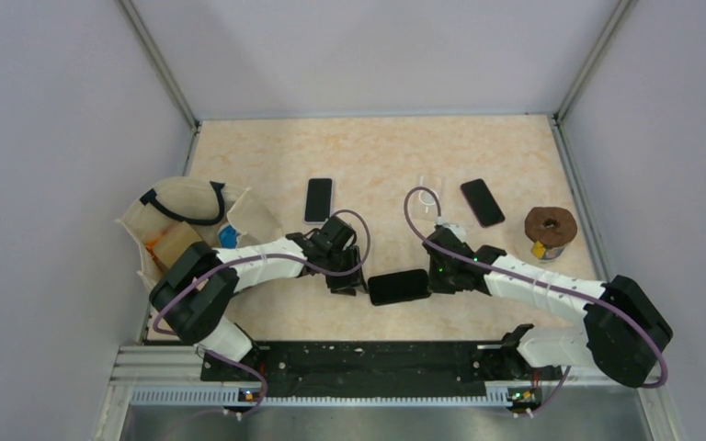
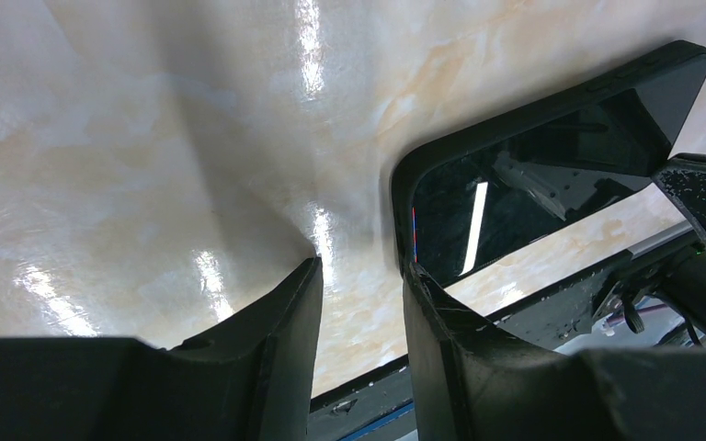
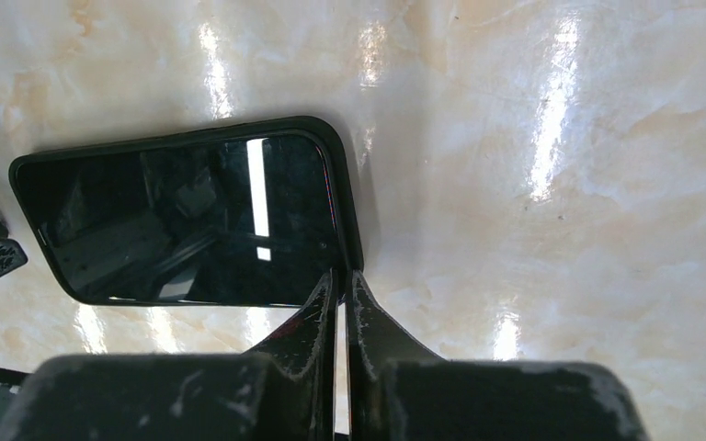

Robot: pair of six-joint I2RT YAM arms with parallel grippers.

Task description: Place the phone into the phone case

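Observation:
A black phone (image 1: 398,286) lies screen up near the table's front middle, with the raised rim of a black phone case (image 3: 349,207) around it. My right gripper (image 1: 435,274) is at its right end. In the right wrist view the right gripper (image 3: 342,276) is nearly closed, pinching the case's rim at the lower right corner. My left gripper (image 1: 347,280) is at the phone's left end. In the left wrist view the left gripper (image 2: 358,266) is open and empty, and its right finger (image 2: 441,322) touches the phone's (image 2: 552,175) near corner.
A white-edged phone (image 1: 318,199) and another black phone (image 1: 483,202) lie farther back. A brown ring-shaped object (image 1: 550,230) stands at the right. A cream bag (image 1: 184,220) with items sits at the left. The black base rail (image 1: 368,358) runs along the front edge.

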